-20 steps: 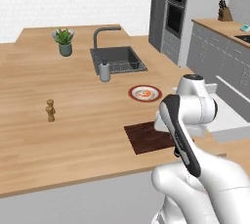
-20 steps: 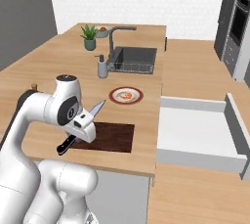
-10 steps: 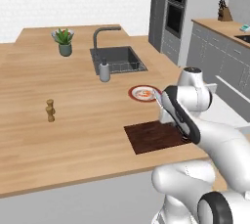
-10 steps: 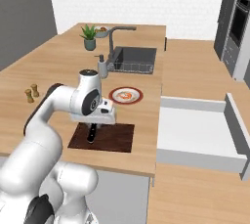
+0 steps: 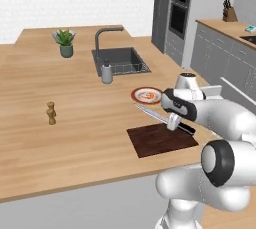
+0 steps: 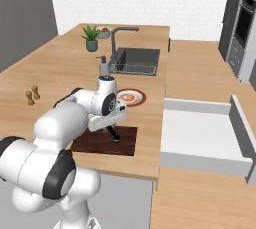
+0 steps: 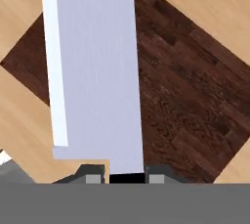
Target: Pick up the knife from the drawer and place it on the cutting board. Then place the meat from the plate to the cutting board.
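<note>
A: Hand view status: the cutting board [image 7: 195, 86] lies directly beneath the jaws; the knife [image 7: 95, 71] is clamped between them.

B: Handling: likely rigid, light, slippery blade. The gripper [image 7: 126, 175] should hold near the handle.

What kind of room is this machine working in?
A kitchen, computer-rendered by the look of it: a sink with a tap is set in a wooden counter, a wall oven stands behind, and a cutting board lies out.
</note>
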